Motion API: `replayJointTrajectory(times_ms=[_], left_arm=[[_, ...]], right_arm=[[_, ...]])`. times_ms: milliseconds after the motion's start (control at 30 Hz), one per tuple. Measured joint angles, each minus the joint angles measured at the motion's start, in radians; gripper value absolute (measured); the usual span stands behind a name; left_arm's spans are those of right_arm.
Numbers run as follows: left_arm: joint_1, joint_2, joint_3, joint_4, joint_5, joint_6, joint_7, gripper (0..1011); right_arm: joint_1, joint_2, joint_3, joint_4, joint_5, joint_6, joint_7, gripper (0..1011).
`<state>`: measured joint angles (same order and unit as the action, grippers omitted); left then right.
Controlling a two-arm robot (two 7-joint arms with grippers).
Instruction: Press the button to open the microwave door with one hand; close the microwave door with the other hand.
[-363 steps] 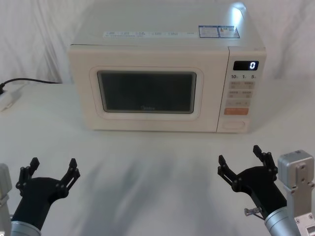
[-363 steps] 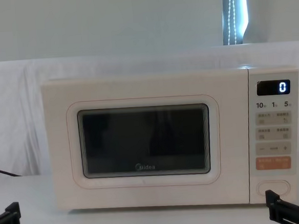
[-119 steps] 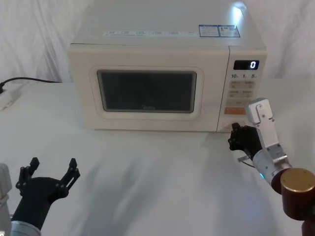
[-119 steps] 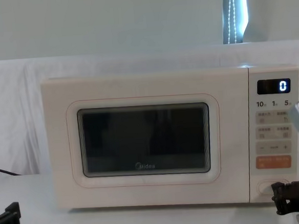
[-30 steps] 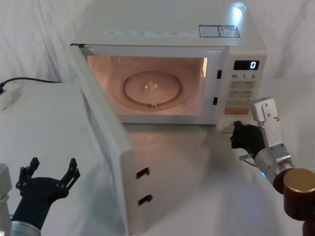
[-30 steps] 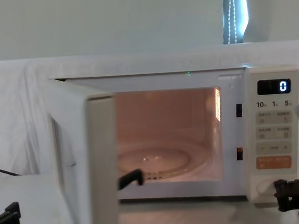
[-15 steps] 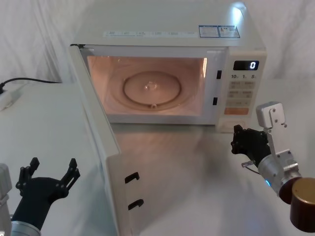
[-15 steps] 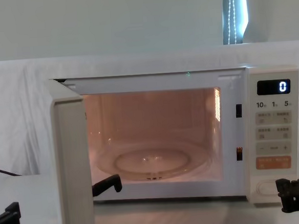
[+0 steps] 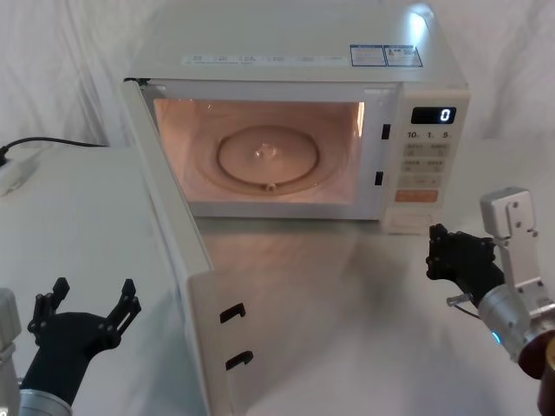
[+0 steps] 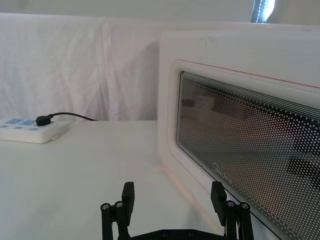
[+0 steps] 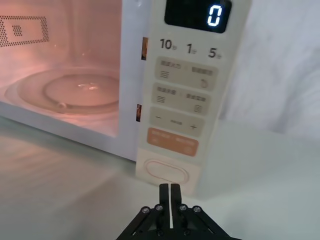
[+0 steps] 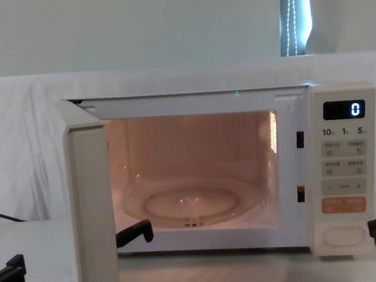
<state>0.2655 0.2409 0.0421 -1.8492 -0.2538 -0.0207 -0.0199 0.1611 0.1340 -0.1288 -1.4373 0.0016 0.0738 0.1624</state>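
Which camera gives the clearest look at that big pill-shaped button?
The right wrist view: the button sits close and face-on, just ahead of the shut right gripper. Head and chest views show it small; the left wrist view faces the door's window.

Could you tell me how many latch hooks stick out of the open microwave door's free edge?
2. On the microwave door, swung wide open, the upper latch hook sits above the lower latch hook. None looks hidden.

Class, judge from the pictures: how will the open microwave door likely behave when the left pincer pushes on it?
The microwave door is a rigid panel hinged along its left edge, so it should swing shut, not flex. The microwave looks boxy and broad-based, so it probably won't tip. The glass window seems smooth; the left pincer, open, might skid there.
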Motion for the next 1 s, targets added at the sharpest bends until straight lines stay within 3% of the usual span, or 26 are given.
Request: replayJointTrajectory(times_ms=[433, 700, 833, 1000], left_arm=[[0.000, 0.000, 0.000, 0.000, 0.000, 0.000, 0.000, 1001], [0.000, 0.000, 0.000, 0.000, 0.000, 0.000, 0.000, 1001], [0.000, 0.000, 0.000, 0.000, 0.000, 0.000, 0.000, 1001], [0.000, 0.000, 0.000, 0.000, 0.000, 0.000, 0.000, 1001]], right_arm=[[-0.099, 0.026, 0.057, -0.104, 0.033, -0.021, -0.023, 357], [-0.138, 0.029, 0.084, -0.124, 0.045, -0.046, -0.032, 593], [-0.149, 0.027, 0.094, -0.124, 0.048, -0.059, -0.039, 770], [-0.153, 0.022, 0.101, -0.117, 0.048, -0.069, -0.047, 889]])
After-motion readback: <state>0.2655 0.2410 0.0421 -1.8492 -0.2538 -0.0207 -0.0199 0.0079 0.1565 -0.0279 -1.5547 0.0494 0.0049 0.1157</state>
